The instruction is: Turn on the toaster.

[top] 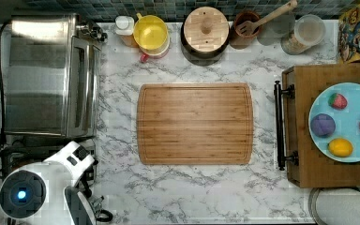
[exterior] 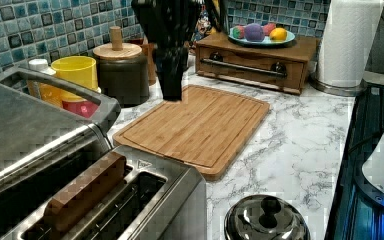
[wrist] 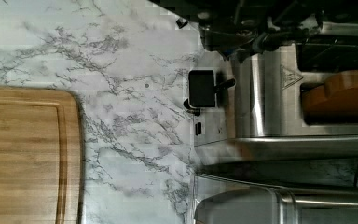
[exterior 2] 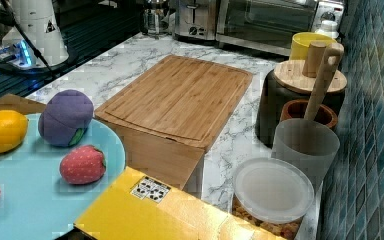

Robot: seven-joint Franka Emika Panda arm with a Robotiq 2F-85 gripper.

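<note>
Standing at a bench corner beside one toaster oven, one toaster with one black lever, one bread slice in a slot, gripper fingers nearly closed, one cutting board mid-bench.

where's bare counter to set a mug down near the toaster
Bare marble lies between the large steel toaster oven and the bamboo cutting board, and along the top view's bottom edge below the board. The back row by the yellow cup and wooden-lidded canister is crowded.
</note>
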